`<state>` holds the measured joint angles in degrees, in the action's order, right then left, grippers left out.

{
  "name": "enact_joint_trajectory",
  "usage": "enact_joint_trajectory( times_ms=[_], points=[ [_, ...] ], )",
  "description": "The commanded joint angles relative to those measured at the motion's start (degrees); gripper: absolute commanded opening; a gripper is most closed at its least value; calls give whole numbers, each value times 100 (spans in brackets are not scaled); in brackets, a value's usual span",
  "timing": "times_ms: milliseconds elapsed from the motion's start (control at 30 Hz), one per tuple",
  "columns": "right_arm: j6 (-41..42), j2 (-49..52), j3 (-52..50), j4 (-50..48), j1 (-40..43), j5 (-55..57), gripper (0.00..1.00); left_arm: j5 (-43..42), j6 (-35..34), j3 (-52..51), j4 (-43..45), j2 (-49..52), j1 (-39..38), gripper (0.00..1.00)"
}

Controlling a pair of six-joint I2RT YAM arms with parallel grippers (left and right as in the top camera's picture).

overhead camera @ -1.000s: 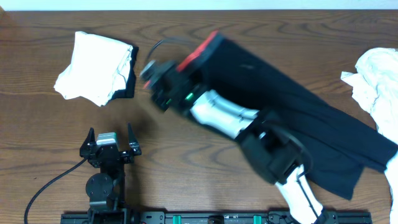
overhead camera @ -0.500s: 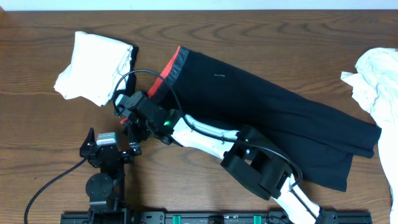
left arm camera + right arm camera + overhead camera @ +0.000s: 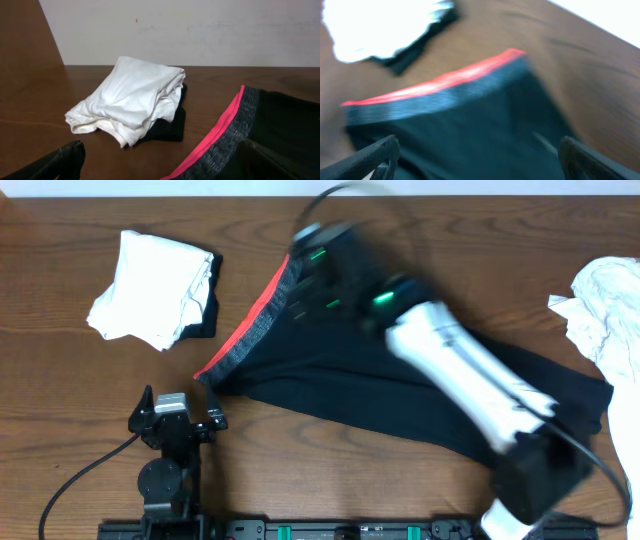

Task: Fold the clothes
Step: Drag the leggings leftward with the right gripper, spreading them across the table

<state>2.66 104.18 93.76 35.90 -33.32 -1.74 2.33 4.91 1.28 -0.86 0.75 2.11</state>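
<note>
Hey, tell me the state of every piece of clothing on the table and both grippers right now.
black pants: unfolded, spread out, waistband at the left end.
folded white garment: folded, lying upper left.
crumpled white cloth: not folded, bunched at the right edge.
left gripper: open, empty.
right gripper: open, above the pants, blurred.

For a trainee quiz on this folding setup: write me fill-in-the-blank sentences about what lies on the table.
1. The black pants have a grey waistband edged in ____.
2. The folded white garment rests on a ____ cloth.
3. The crumpled white garment lies on the robot's ____ side.
4. The left gripper has its jaws ____ and holds nothing.

Missing words: red; black; right; open.
</note>
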Motion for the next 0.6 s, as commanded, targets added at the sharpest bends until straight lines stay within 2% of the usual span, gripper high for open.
enact_joint_trajectory(
  times_ms=[0,100,267,333,433,567],
  points=[
    [313,-212,-9,597,706,20,99,68,-11,-101,-24,-15,13,98],
    [313,-310,-9,1231,1362,22,99,-31,-15,-101,-7,-15,11,98],
    [304,-313,-11,2081,2223,28,99,-1532,-24,-31,590,-4,11,98],
    [306,-313,-11,2216,2516,28,99,-1696,-306,201,479,131,11,98],
    [306,-313,-11,2245,2905,26,99,-1766,-498,901,151,756,-7,98],
    [306,-313,-11,2304,3270,26,99,-1847,-492,2533,-481,2413,-74,98]
  ],
)
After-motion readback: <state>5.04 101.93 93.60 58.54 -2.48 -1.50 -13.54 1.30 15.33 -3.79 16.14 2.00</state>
